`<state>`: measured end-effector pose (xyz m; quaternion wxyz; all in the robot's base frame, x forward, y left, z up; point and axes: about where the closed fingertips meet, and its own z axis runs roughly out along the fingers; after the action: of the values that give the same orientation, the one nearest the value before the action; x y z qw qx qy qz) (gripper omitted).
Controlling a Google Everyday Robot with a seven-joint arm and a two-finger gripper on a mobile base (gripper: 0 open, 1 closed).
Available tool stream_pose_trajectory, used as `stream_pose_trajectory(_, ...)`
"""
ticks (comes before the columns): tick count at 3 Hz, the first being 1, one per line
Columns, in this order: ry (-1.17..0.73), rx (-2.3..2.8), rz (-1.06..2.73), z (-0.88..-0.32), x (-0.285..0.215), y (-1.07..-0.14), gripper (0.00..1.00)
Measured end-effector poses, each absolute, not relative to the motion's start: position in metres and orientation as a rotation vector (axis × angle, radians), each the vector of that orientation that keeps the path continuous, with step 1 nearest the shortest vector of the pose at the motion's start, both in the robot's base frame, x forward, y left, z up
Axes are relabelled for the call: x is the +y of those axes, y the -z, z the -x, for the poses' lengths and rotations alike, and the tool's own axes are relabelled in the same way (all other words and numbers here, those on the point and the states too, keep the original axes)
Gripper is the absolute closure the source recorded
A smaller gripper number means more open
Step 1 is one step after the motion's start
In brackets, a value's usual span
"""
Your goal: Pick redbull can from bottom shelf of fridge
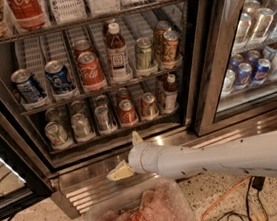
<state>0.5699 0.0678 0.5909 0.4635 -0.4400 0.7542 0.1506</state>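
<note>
The fridge (199, 54) stands open in the camera view. Its bottom shelf (116, 134) holds a row of cans and one bottle (169, 92). The redbull can (102, 118) is slim and silver-blue. It stands mid-row, between a wider silver can (80, 125) and a red cola can (127, 112). My gripper (124, 155) is open and empty. It hangs in front of the ribbed steel base (87, 187), below the shelf and slightly right of the redbull can, not touching any can. One pale finger (136, 137) points up and the other (119, 172) points down-left.
The rack above holds blue cans (59, 77), a cola can (91, 70) and a bottle (117, 52). A closed glass door section with Pepsi cans (254, 70) is on the right. A clear plastic bin (141, 215) sits on the floor below the arm. Cables (226, 207) lie on the floor.
</note>
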Motion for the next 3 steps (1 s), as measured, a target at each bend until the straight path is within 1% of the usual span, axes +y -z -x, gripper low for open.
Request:
stream_pose_trajectory(1,-0.363,1.818,1.053,-0.597,0.081,-0.585,0.00)
stream_pose_trajectory(3,-0.310,1.765,0.880,-0.639,0.099,-0.577,0.00)
